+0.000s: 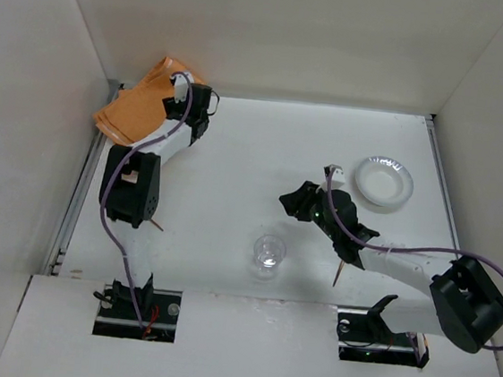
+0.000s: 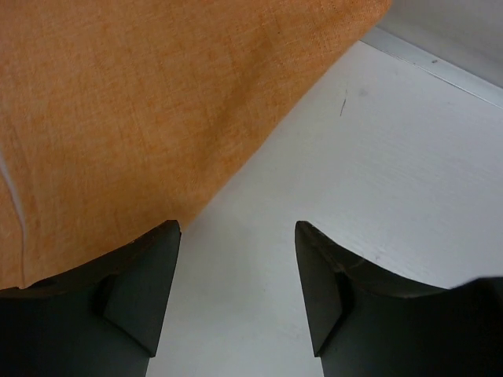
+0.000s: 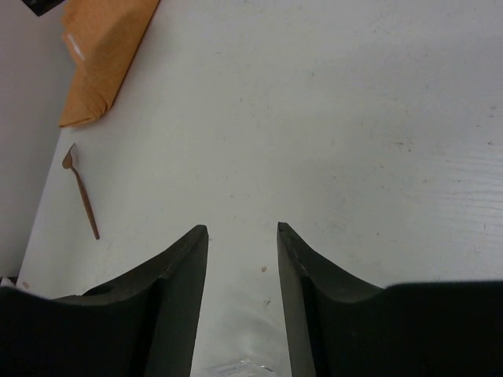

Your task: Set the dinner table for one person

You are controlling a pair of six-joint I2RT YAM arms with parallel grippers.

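The white dinner table (image 1: pixel 235 169) carries an orange cloth mat (image 1: pixel 139 105), crumpled in the far left corner. My left gripper (image 1: pixel 202 100) is open and empty just right of the mat's edge. In the left wrist view the mat (image 2: pixel 134 102) lies by the left finger (image 2: pixel 149 283), and bare table shows between the fingers of the gripper (image 2: pixel 237 229). My right gripper (image 1: pixel 290 202) is open and empty over the table's middle, just behind a clear glass (image 1: pixel 269 252). A white plate (image 1: pixel 384 181) sits at the right.
A brown utensil (image 1: pixel 156 225) lies by the left arm and shows in the right wrist view (image 3: pixel 81 192). Another brown utensil (image 1: pixel 340 272) lies under the right arm. The right wrist view shows its gripper (image 3: pixel 242 229), the mat (image 3: pixel 102 47) and the glass rim (image 3: pixel 236 367). Walls enclose the table.
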